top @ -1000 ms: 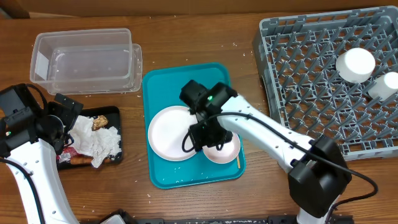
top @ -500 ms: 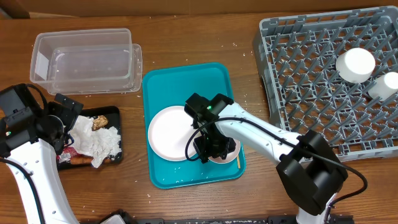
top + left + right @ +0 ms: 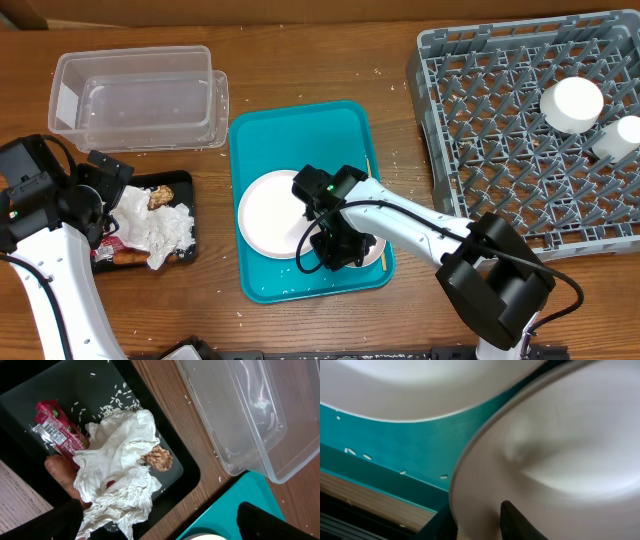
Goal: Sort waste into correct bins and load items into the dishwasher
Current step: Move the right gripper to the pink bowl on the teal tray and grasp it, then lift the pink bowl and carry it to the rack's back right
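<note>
The pale saucer [image 3: 372, 248] lies on the teal tray [image 3: 300, 130] beside a large white plate [image 3: 268, 215]. My right gripper [image 3: 335, 248] is down on the saucer. In the right wrist view its fingers [image 3: 475, 520] straddle the rim of the saucer [image 3: 560, 460], one on top and one beneath. A thin wooden stick [image 3: 368, 175] lies along the tray's right side. The black tray [image 3: 180, 180] holds white napkins [image 3: 120, 460], a red wrapper [image 3: 52, 432], a carrot [image 3: 57, 472] and a brown food bit [image 3: 159, 457]. My left gripper [image 3: 160, 527] hangs open and empty above it.
The grey dish rack [image 3: 500, 120] stands at the right with a white cup [image 3: 572, 103] and another white piece [image 3: 620, 137] in it. An empty clear plastic container [image 3: 135, 100] sits at the back left, next to the black tray.
My right gripper has moved toward the tray's front edge and lowered onto the saucer's rim. The left arm and the waste have not moved.
</note>
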Controlling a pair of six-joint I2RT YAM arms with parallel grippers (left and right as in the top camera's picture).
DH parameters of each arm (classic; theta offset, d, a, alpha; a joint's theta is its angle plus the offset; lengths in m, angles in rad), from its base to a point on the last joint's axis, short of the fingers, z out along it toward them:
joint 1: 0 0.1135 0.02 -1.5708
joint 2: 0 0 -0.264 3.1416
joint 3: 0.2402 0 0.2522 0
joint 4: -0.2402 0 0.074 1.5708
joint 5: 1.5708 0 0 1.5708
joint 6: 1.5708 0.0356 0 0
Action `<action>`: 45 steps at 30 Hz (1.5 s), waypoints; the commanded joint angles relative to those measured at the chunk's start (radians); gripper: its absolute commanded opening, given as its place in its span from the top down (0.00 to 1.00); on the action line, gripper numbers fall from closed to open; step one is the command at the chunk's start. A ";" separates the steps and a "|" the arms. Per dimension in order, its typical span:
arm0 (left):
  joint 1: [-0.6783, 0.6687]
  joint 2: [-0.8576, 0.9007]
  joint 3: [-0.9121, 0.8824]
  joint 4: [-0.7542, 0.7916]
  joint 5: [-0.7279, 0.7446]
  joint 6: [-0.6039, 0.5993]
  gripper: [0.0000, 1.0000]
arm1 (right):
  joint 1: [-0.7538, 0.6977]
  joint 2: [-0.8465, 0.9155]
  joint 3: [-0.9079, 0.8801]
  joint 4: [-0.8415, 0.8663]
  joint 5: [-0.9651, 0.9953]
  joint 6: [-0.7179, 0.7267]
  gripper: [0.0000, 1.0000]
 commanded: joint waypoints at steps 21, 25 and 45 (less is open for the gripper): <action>0.002 0.000 0.017 0.000 0.003 -0.010 0.00 | -0.132 -0.008 0.599 -0.409 0.063 -0.012 0.96; 0.002 0.000 0.017 0.000 0.003 -0.010 0.00 | -0.291 -0.027 0.786 -0.419 0.041 -0.056 0.96; 0.002 0.000 0.017 0.000 0.003 -0.010 0.00 | -1.210 0.214 0.898 0.251 -0.935 -0.144 0.96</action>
